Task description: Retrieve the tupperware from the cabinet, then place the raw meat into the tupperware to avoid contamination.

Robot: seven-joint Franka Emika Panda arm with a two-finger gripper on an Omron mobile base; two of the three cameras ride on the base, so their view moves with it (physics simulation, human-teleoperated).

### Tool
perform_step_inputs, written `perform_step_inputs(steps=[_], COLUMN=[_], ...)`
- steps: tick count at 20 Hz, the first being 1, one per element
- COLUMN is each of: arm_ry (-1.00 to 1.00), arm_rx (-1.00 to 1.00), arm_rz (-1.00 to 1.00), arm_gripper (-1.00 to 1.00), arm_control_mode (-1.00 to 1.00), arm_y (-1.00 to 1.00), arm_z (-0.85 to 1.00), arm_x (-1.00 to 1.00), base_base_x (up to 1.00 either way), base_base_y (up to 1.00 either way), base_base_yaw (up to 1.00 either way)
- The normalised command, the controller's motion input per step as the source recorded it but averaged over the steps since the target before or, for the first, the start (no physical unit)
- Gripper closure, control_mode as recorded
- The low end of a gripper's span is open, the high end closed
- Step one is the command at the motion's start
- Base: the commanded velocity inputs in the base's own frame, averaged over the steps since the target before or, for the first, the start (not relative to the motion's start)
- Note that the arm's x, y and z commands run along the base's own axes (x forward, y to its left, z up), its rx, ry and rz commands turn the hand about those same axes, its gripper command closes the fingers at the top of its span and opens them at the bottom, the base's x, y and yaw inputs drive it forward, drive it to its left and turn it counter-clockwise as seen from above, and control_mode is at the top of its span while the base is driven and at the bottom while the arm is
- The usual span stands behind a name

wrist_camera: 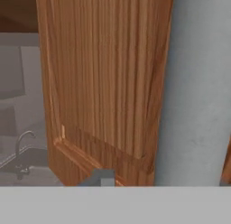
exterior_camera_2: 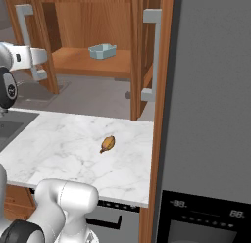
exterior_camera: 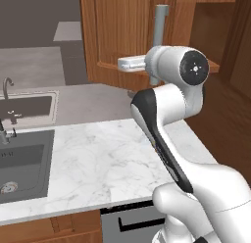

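cabinet (exterior_camera_2: 98,21): doors swung open, wooden shelf showing
tupperware (exterior_camera_2: 102,51): on the cabinet shelf, upright (pale blue-grey)
raw meat (exterior_camera_2: 108,143): lying on the white marble counter (exterior_camera_2: 63,149), well apart from the tupperware
gripper (exterior_camera: 128,65): up against the left door's grey bar handle (exterior_camera: 159,26); jaw spread cannot be told
sink (exterior_camera: 24,163): at the counter's left end

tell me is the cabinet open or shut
Open: both doors of the cabinet are swung wide, and the tupperware sits in plain sight on its shelf.
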Motion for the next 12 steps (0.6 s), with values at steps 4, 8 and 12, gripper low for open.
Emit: perform_step_inputs(steps=[4, 8, 12], arm_ry=[0.00, 0.00, -0.01], arm_rx=[-0.07, -0.02, -0.01], arm_rz=[0.00, 0.00, 0.00], arm_gripper=[-1.00, -1.00, -1.00], arm_control_mode=[-1.00, -1.00, -1.00], arm_y=[0.32, 0.12, 0.04], arm_z=[0.00, 0.00, 0.00], arm_x=[-0.08, -0.04, -0.12], base_base_x=[0.00, 0.00, 0.00], base_base_y=[0.00, 0.00, 0.00], base_base_yaw=[0.00, 0.00, 0.00])
